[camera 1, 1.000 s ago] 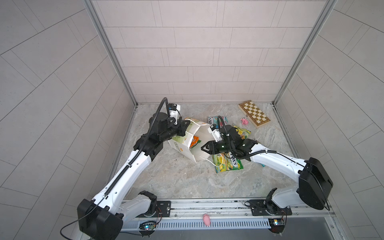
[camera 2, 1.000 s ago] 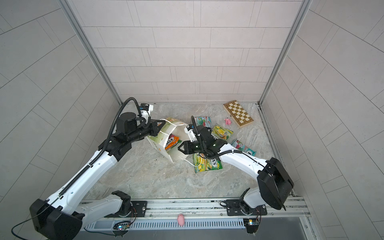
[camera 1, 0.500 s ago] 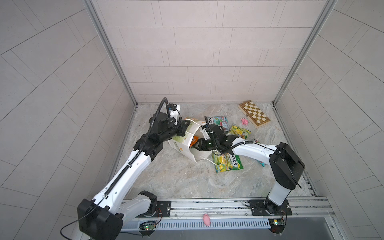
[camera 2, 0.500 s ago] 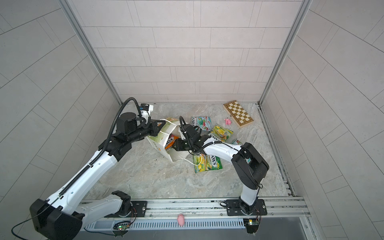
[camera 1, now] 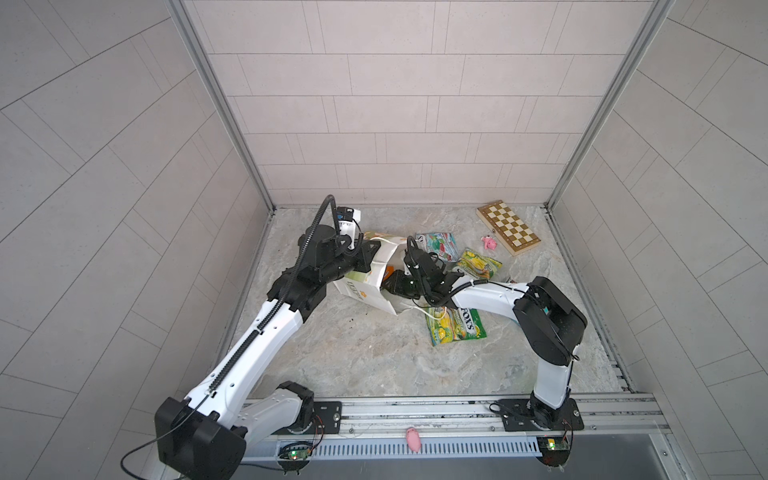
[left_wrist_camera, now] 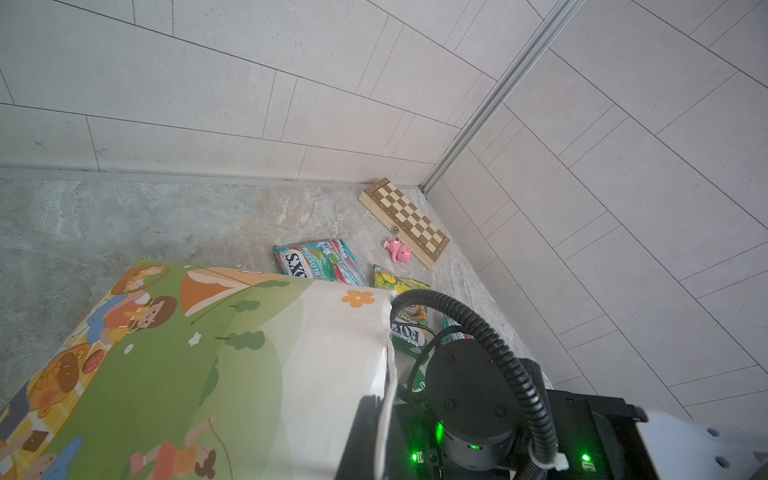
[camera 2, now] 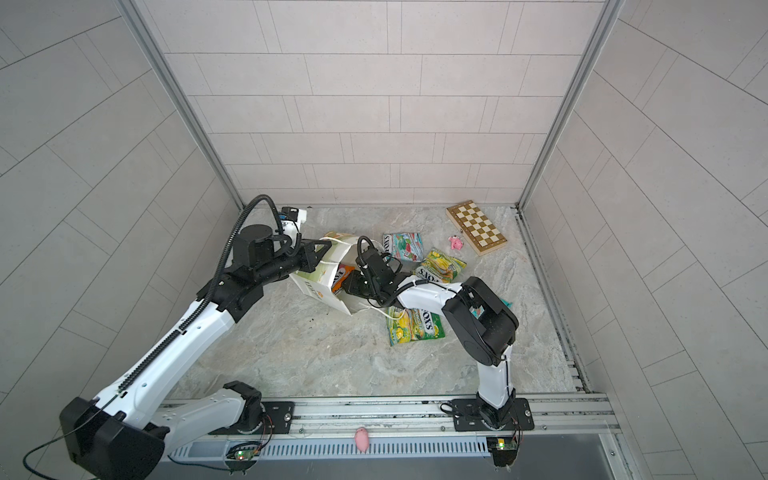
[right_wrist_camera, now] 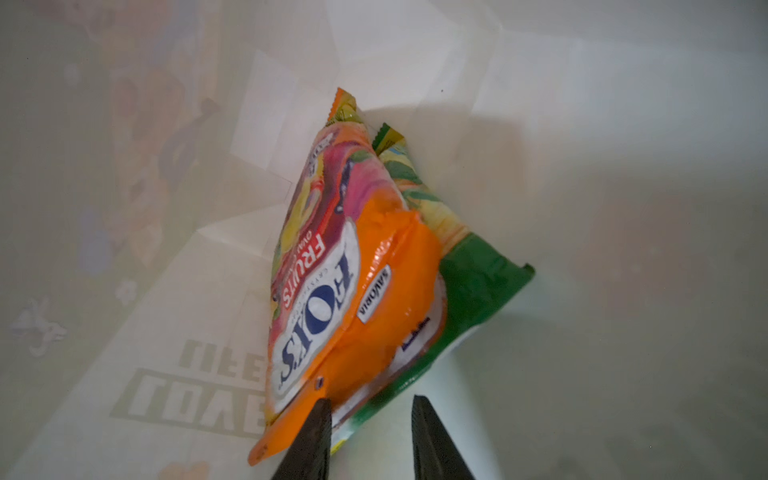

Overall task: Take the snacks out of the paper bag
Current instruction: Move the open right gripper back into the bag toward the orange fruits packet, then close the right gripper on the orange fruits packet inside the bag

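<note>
Snacks (camera 1: 455, 328): at least three lay right of the paper bag (camera 1: 360, 287); orange packet (right_wrist_camera: 386, 299) and green packet (right_wrist_camera: 478, 282) sat inside. Left gripper (camera 2: 320, 250) clamped bag rim; right gripper (right_wrist_camera: 370, 436) jaws apart at the packets.

Looking like a robot lab cell. Showing tiled walls (camera 1: 374, 104) boxing in a stone floor (camera 1: 374, 357), left arm (camera 1: 266, 332) and right arm (camera 1: 550, 374) bolted to a rail (camera 1: 415, 409).
</note>
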You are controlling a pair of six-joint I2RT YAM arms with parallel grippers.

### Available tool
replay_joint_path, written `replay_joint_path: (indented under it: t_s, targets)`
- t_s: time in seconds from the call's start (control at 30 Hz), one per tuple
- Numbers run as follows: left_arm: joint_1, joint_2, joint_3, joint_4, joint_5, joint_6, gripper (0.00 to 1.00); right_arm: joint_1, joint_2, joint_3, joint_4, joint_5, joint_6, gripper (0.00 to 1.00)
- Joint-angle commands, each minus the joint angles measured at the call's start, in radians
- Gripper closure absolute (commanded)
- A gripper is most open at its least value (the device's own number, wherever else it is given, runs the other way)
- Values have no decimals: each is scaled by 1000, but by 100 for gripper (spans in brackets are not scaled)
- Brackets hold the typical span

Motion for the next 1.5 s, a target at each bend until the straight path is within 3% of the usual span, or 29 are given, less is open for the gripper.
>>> replay_joint_path:
  t_s: [0.0,0.97,1.47]
  targets:
    - [7,-19,-8,35,9,13,100,10,-29,-10,28,34,25,66]
    - [6,-19,-5,37,41,17,100,15,65,94,-10,158,128,61]
    - [7,-18,-6,39,52,16,100,15,213,221,58,110,190,61]
